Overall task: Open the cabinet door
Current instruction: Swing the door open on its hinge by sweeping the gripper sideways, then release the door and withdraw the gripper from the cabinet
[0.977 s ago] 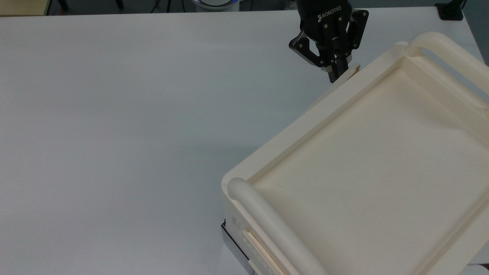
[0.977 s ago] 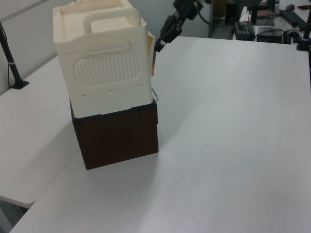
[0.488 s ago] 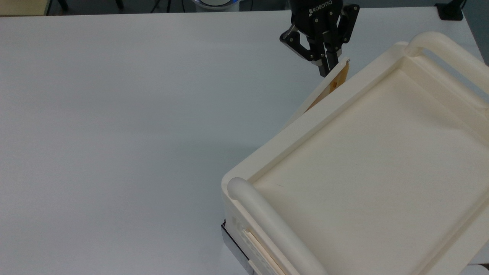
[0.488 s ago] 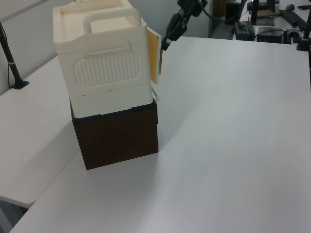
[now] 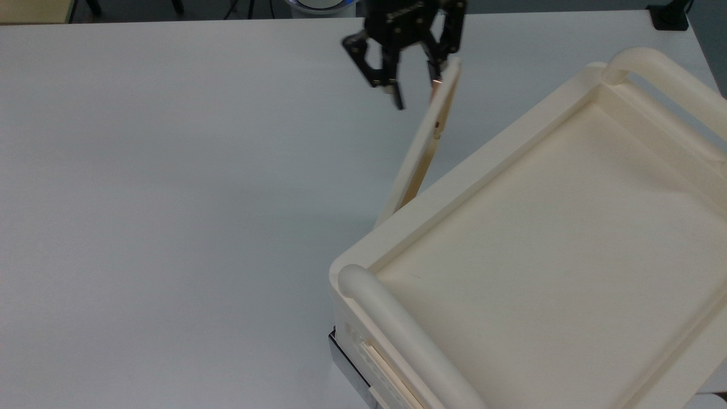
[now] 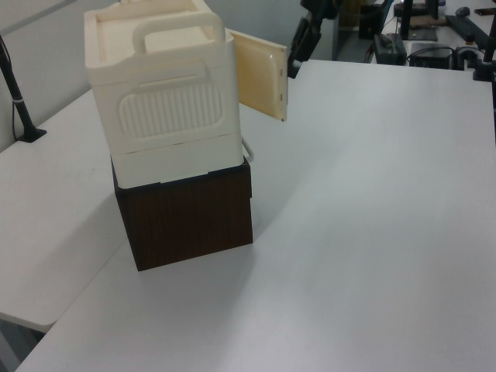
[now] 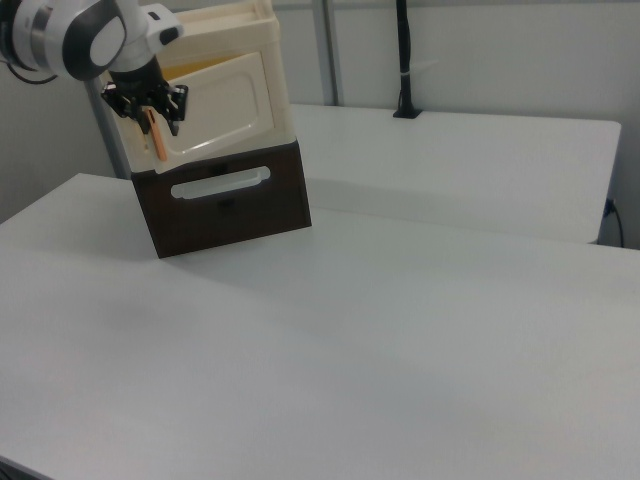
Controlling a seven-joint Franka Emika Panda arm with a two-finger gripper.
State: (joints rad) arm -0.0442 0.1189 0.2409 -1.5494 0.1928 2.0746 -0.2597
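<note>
The cabinet door (image 5: 423, 145) stood swung well out from the cream cabinet (image 6: 159, 93), hinged at its front corner. The gripper (image 5: 413, 94) hovered at the door's free edge, fingers spread wide around the copper handle (image 7: 159, 135), gripping nothing. Opening looked only part done; next, I judged, it still needed to swing the door wider.

The black two-finger claw (image 5: 414, 91) is built of angular linkage bars dotted with small silver screw heads, each finger ending in a narrow dark tip with a pale metal band above it. In the right view the claw (image 7: 148, 112) hangs from a glossy white rounded arm segment (image 7: 75, 30) with a wide grey joint ring and a dark wrist section.
</note>
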